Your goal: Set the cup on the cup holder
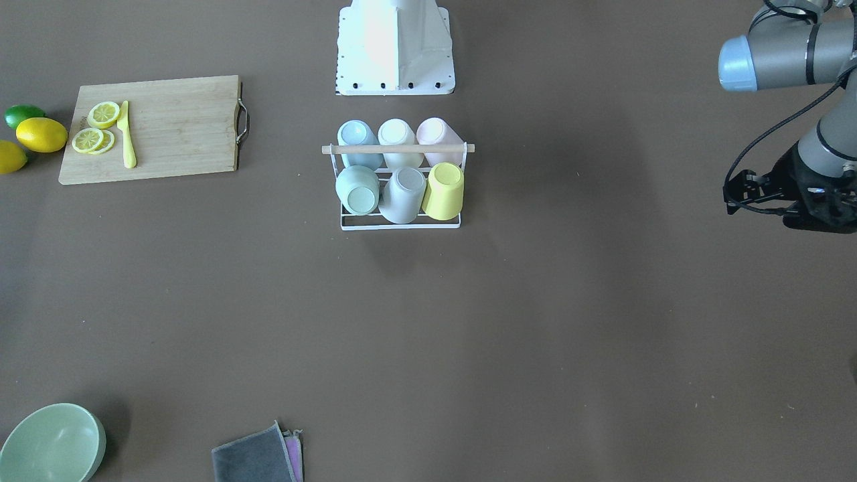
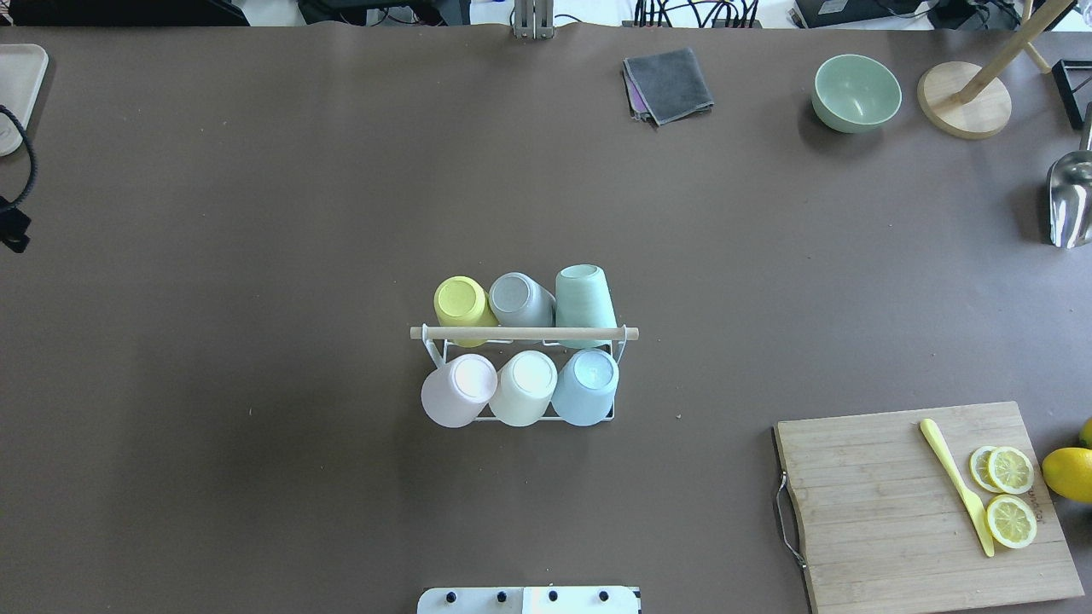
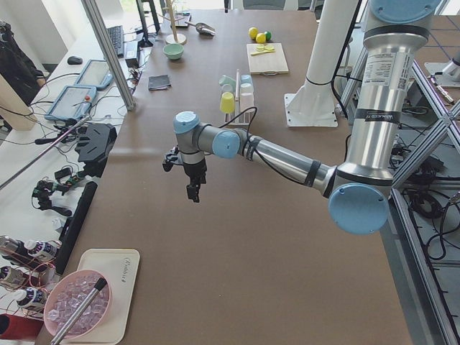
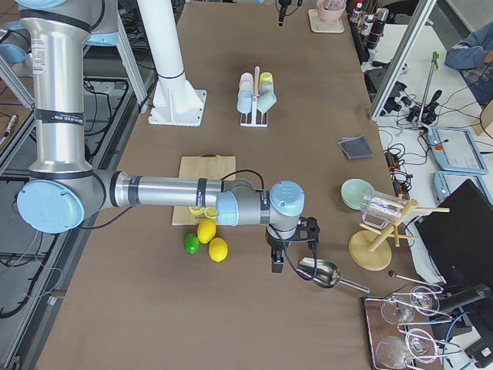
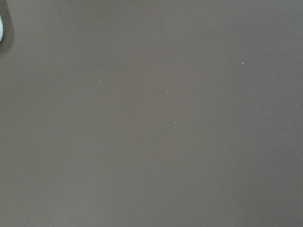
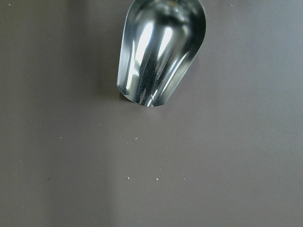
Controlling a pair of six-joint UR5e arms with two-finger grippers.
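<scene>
A small white wire cup holder with a light wooden rod across its top stands at the middle of the brown table. Every prong seems taken: a yellow cup, a grey cup and a mint-green cup sit upturned in the row farther from the robot, and a pink cup, a cream cup and a pale blue cup in the nearer row. The left gripper hangs over bare tabletop well apart from the holder, while the right gripper hovers just beside a shiny metal scoop at the opposite end; I cannot tell whether either one's fingers are parted or closed.
</scene>
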